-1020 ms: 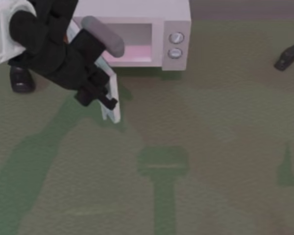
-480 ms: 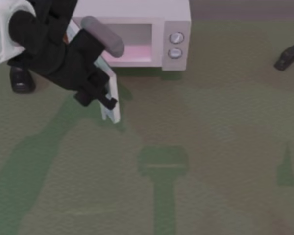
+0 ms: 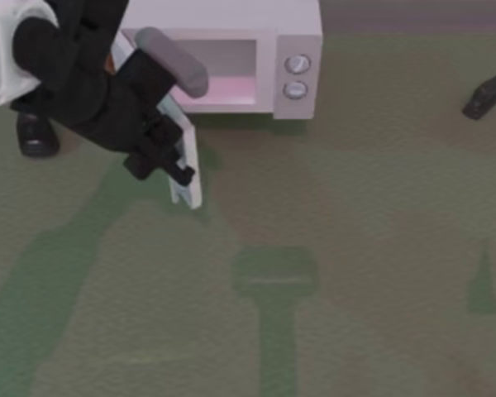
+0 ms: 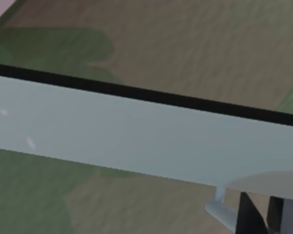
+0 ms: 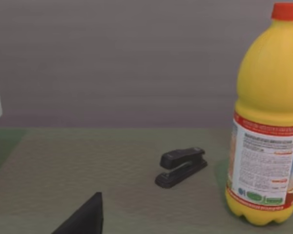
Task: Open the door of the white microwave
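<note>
Mottled green and brown cloth is seen all over the table (image 3: 372, 273), with a plain grey wall behind it in the right wrist view. At the far edge, a bit left of centre, the white microwave (image 3: 231, 16) is parked, its two silver knobs (image 3: 297, 76) stacked on the front panel and the pale pink cavity (image 3: 231, 78) fully exposed. The door (image 3: 188, 161) is swung wide open, sticking out from the microwave's left side toward the near edge, so only its thin top edge is seen from above. The left gripper (image 3: 172, 164) is pressed right up against the free end of the door, with the black arm reaching in from the far-left corner; whether the jaws are spread or pinching the handle can't really be told from these pictures. In the left wrist view the door (image 4: 136, 131) is just a long pale band with a black trim line across the cloth. A black stapler (image 3: 485, 97) is sat near the far-right corner, and in the right wrist view it (image 5: 181, 167) is shown beside a yellow bottle (image 5: 268, 117) with a red cap. The right gripper is only hinted at by a dark fingertip (image 5: 85, 218) low in that view, and its jaw state can't be made out.
</note>
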`<action>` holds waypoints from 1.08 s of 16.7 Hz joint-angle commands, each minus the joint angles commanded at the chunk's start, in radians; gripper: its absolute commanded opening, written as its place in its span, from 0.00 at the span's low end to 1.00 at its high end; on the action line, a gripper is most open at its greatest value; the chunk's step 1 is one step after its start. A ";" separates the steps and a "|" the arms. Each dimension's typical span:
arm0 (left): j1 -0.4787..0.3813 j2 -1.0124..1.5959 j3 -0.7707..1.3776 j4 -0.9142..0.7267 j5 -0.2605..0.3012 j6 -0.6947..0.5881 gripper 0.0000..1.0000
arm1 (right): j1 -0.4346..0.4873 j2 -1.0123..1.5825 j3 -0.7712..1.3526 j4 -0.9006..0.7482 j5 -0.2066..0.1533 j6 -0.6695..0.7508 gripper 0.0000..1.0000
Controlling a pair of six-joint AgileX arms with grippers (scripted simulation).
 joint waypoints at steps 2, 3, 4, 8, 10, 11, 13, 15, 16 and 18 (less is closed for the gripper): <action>0.011 -0.004 0.000 -0.009 0.016 0.037 0.00 | 0.000 0.000 0.000 0.000 0.000 0.000 1.00; 0.019 -0.005 -0.001 -0.016 0.024 0.056 0.00 | 0.000 0.000 0.000 0.000 0.000 0.000 1.00; 0.030 -0.005 -0.005 -0.024 0.033 0.075 0.00 | 0.000 0.000 0.000 0.000 0.000 0.000 1.00; 0.066 -0.012 -0.013 -0.053 0.071 0.164 0.00 | 0.000 0.000 0.000 0.000 0.000 0.000 1.00; 0.079 -0.021 -0.013 -0.057 0.085 0.191 0.00 | 0.000 0.000 0.000 0.000 0.000 0.000 1.00; 0.079 -0.021 -0.013 -0.057 0.085 0.192 0.00 | 0.000 0.000 0.000 0.000 0.000 0.000 1.00; 0.079 -0.021 -0.013 -0.057 0.085 0.192 0.00 | 0.000 0.000 0.000 0.000 0.000 0.000 1.00; 0.079 -0.021 -0.013 -0.057 0.085 0.192 0.00 | 0.000 0.000 0.000 0.000 0.000 0.000 1.00; 0.079 -0.021 -0.013 -0.057 0.085 0.192 0.00 | 0.000 0.000 0.000 0.000 0.000 0.000 1.00; 0.079 -0.021 -0.013 -0.057 0.085 0.192 0.00 | 0.000 0.000 0.000 0.000 0.000 0.000 1.00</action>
